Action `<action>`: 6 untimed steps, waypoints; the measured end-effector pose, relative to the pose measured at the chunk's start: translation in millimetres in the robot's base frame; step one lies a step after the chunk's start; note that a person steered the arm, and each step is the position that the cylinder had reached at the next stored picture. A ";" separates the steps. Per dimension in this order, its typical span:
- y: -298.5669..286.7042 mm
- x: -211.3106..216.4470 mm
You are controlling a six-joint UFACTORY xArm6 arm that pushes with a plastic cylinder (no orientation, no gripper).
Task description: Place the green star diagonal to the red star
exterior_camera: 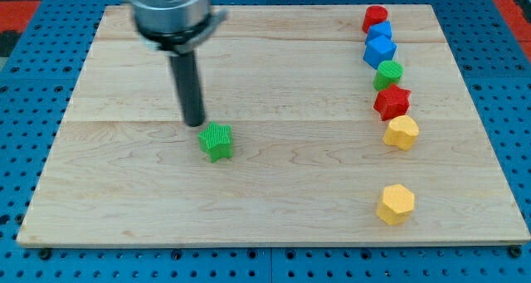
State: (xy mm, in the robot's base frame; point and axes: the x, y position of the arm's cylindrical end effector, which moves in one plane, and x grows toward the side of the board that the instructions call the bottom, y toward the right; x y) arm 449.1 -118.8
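Observation:
The green star lies on the wooden board left of centre. My tip stands just above and to the left of it, very close, perhaps touching its upper left corner. The red star sits far to the view's right, in a column of blocks, with a green round block just above it and a yellow block just below it.
The right-hand column also holds a red block at the top and two blue blocks under it. A second yellow hexagon block lies alone lower right. The board's edge borders a blue pegboard.

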 end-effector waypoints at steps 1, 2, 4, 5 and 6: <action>61.6 25.2; 67.2 22.2; 124.1 55.3; 101.4 69.9; 147.8 41.0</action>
